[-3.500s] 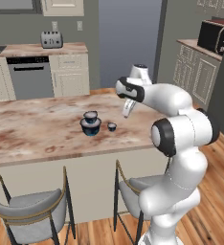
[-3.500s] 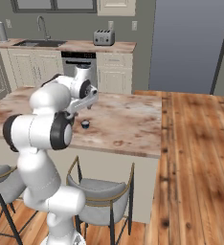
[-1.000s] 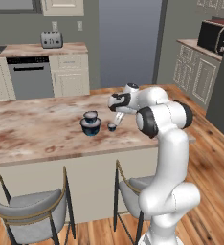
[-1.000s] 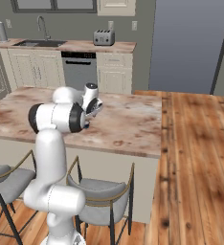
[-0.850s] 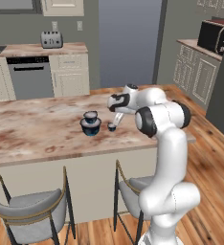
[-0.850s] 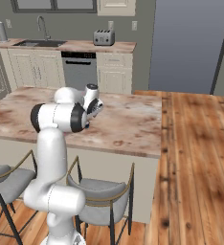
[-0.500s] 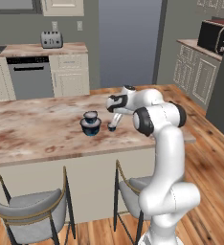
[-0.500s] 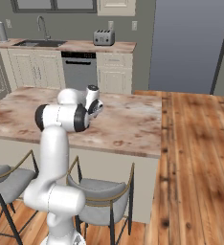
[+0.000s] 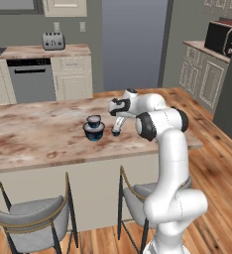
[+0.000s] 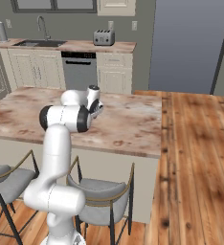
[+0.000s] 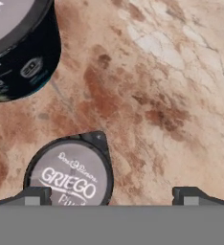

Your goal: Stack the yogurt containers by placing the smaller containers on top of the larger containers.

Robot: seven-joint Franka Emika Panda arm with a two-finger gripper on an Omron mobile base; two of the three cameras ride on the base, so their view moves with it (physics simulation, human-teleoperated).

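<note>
On the island counter (image 9: 33,141) the medium yogurt container (image 9: 93,120) sits on top of the larger container (image 9: 93,133), a wide dark-blue tub. Just to their right stands the tiny container (image 9: 115,133), on its own on the marble. My gripper (image 9: 117,125) hangs open directly over it, pointing down. In the hand view the tiny tub's grey "GRIEGO" lid (image 11: 68,178) lies between the fingertips (image 11: 31,195), close to the left one; the gripper (image 11: 111,197) holds nothing. A big dark tub (image 11: 18,48) of the stack fills the top left corner.
Two grey stools (image 9: 31,218) (image 9: 138,194) stand at the island's near edge. A toaster (image 9: 53,41) and dishwasher line the back counter, a microwave (image 9: 219,37) sits at the far right, and a sink (image 10: 39,42) at the back left. Bare marble (image 11: 171,95) lies right of the tubs.
The hand has swung down and to the left from above the counter to hover low over the tiny tub. In the last second it only settled slightly; the jaws stayed open.
</note>
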